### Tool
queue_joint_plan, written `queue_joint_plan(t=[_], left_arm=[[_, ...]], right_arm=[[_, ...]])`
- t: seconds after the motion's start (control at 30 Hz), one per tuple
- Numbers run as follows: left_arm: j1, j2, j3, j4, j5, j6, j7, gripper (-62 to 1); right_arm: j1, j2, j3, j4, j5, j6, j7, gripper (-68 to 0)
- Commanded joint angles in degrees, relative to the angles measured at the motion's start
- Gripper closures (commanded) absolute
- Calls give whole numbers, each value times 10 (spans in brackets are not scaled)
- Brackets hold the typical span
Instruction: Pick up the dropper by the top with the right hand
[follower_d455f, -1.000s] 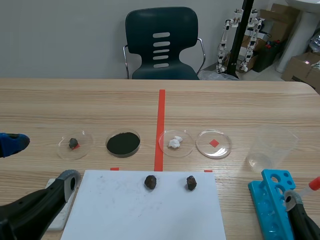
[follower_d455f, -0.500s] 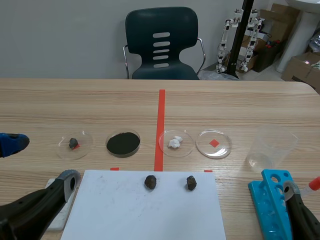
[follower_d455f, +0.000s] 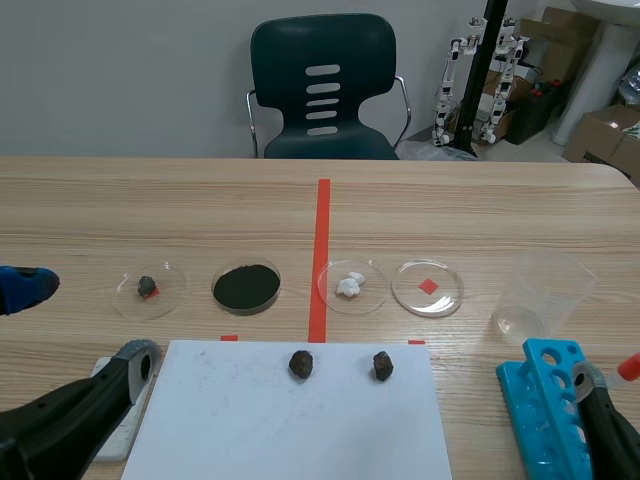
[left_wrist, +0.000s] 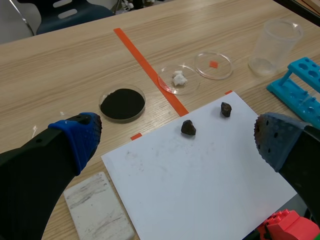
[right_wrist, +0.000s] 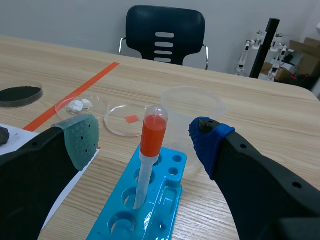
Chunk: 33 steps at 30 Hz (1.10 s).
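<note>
Right wrist view, right claw (right_wrist: 144, 138) spread, apparently around upright dropper (right_wrist: 152, 131)

You've got 4 dishes in a row across the desk (follower_d455f: 200, 200). From L to R: dish w/ a small stone (follower_d455f: 148, 289), dish w/ powder (follower_d455f: 246, 287), then the tape line (follower_d455f: 321, 230), then dish w/ a lump (follower_d455f: 352, 286) & dish w/ a tape square (follower_d455f: 428, 287). The cup (follower_d455f: 543, 290) stands R of them all. The rack (follower_d455f: 548, 400) is in front of the cup, on your R side, & the dropper (right_wrist: 148, 160) stands up in it. The paper (follower_d455f: 290, 425) lies in front of the dishes. 2 rocks sit near its far edge: L rock (follower_d455f: 301, 363) by the tape line, R rock (follower_d455f: 381, 365) nxt to it. A flat block (left_wrist: 97, 210) lies just beside the paper's L edge. A chair (follower_d455f: 323, 85) is behind the desk.
</note>
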Motion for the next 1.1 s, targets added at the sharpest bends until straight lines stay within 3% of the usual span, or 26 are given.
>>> queue_joint_plan(t=[0.0,0.77,1.07], left_arm=[[1,3,3,3,-6,-1,-8,-623],[1,3,3,3,-6,-1,-8,-623],[1,3,3,3,-6,-1,-8,-623]], right_arm=[[1,6,3,5,4,0,7,-372],[-7,6,3,5,-3,0,16,-123],[-7,6,3,5,-11,0,16,-76]])
